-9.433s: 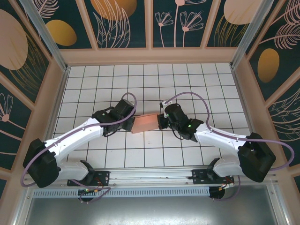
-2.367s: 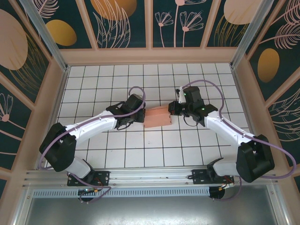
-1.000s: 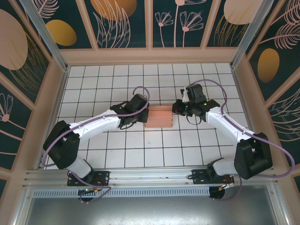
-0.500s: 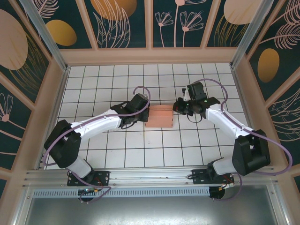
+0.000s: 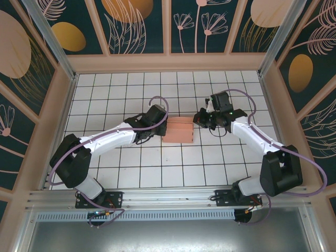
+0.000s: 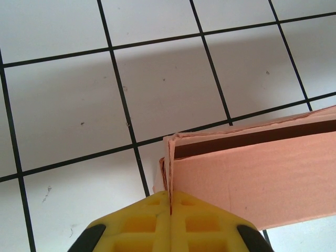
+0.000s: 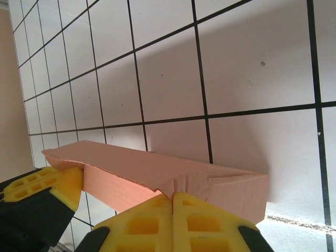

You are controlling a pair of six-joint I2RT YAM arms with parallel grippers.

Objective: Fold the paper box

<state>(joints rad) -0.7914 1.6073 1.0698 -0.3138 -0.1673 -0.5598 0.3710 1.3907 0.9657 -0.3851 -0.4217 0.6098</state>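
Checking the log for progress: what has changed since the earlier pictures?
The paper box has moved across the table, away from the near edge and slightly right, and now lies straighter. The left gripper and right gripper stay shut on its ends.

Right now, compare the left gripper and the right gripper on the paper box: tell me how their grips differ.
The left gripper pinches the paper box at its left end; the right gripper pinches its right end. The left gripper clamps a straight, clean edge, while the cardboard at the right gripper looks wrinkled. Shared: both are shut on thin cardboard.
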